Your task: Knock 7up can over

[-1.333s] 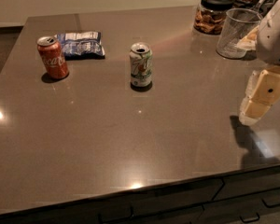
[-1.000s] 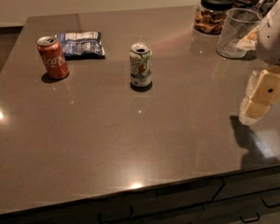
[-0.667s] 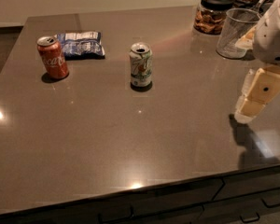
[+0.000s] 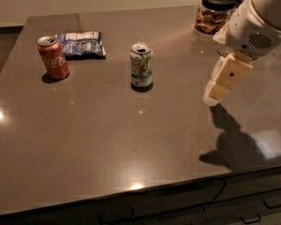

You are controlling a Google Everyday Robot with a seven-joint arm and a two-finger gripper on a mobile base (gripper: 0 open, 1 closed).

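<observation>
The 7up can (image 4: 142,65) stands upright near the middle of the dark table (image 4: 107,139). It is white and silver with green markings and a silver top. My gripper (image 4: 214,93) hangs above the table at the right, well to the right of the can and apart from it. Its cream fingers point down and to the left, and it casts a shadow on the table below.
A red cola can (image 4: 53,57) stands at the far left. A blue and white snack bag (image 4: 82,43) lies behind it. A glass jar with a black lid (image 4: 213,12) stands at the back right, partly hidden by my arm. Drawer fronts run under the front edge.
My gripper has moved left toward the 7up can and the arm now covers the clear cup at the back right. The cans have not moved.
</observation>
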